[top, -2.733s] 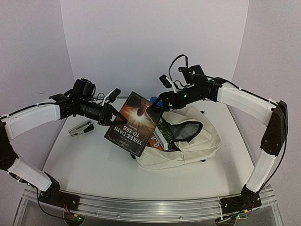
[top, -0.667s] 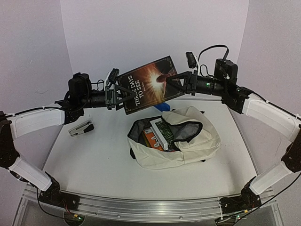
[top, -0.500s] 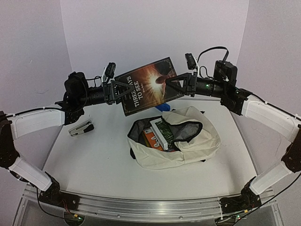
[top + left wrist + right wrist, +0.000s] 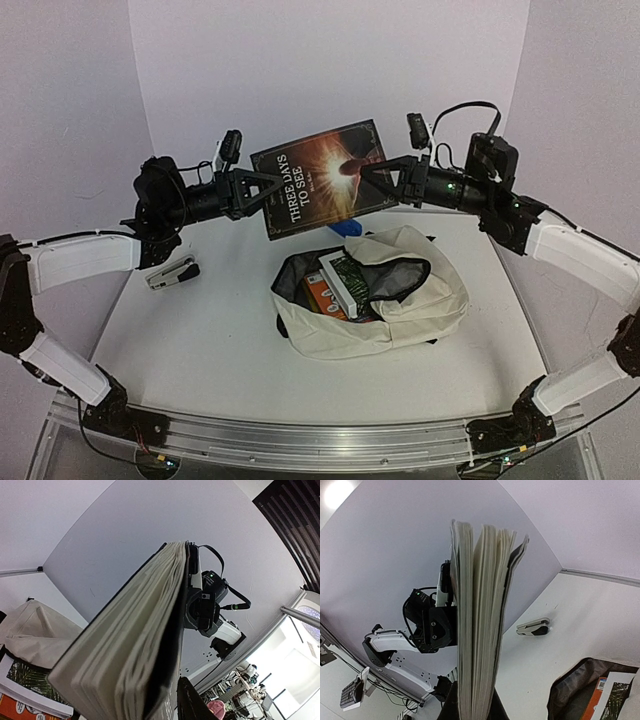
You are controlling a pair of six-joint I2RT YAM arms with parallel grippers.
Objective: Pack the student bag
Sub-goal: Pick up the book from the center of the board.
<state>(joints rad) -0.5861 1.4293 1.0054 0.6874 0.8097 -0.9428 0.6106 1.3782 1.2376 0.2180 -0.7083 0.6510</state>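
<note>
1. Cream fabric, soft and slumped: student bag (image 4: 430,305) lying on the white surface (image 4: 200,340), right of centre, mouth open toward the left, well below and apart from both sets of fingers.
2. Up in the air above it, a book (image 4: 320,180): right fingers (image 4: 388,168) pinched tight on its right edge; left fingers (image 4: 256,180) set narrow at its left edge, firm grip or not impossible to tell.
3. Glossy dark cover with an orange glow and white title; thick block of pale pages, seen edge-on from both wrists.
4. Dark grey lining and black zip line at the bag's mouth; inside, an orange cover (image 4: 322,295) and a green-patterned flat item (image 4: 352,280), both partly tucked under the flap.
5. Grey stapler (image 4: 172,272) on the surface at left, well apart from the bag.
6. Blue thing (image 4: 348,228) behind the bag, mostly hidden by the book.
</note>
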